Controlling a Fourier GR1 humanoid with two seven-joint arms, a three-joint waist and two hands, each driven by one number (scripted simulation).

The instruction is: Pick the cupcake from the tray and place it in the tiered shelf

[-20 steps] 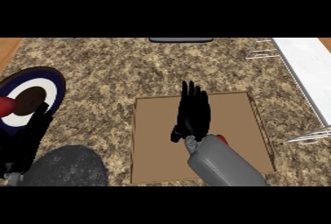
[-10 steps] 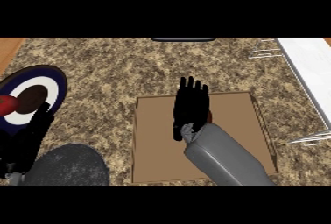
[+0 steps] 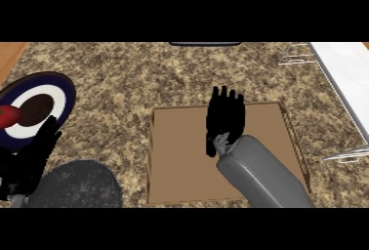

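Over flat brown square tray [image 3: 180,166], straight-fingered black right robot hand [image 3: 225,117].

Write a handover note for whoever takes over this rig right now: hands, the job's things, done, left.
Right hand: open, fingers straight, over the flat brown tray, holding nothing.
Left hand: open, resting at lower left.
Cupcake: not visible; possibly hidden under the grey right forearm.
White wire tiered shelf: right edge, no cupcake seen on it.
Done: nothing yet.
Left: grasp the cupcake, carry, place on shelf.
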